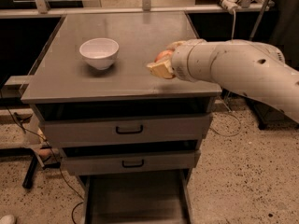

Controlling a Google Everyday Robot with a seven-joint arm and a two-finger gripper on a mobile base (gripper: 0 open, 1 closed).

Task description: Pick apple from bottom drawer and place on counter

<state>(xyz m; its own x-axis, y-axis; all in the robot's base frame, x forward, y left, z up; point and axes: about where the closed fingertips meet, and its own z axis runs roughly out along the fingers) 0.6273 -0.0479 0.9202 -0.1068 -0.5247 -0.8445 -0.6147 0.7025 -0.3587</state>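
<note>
The apple (162, 56) is clasped by the gripper (164, 59), jaws closed on it, low over the right part of the counter (70, 83), right of the white bowl (99, 52). The bottom drawer (135, 199) is seen open at the near edge. Only setting-down and release are judged outstanding. The arm is stretched in from the right, nearly level.
</note>
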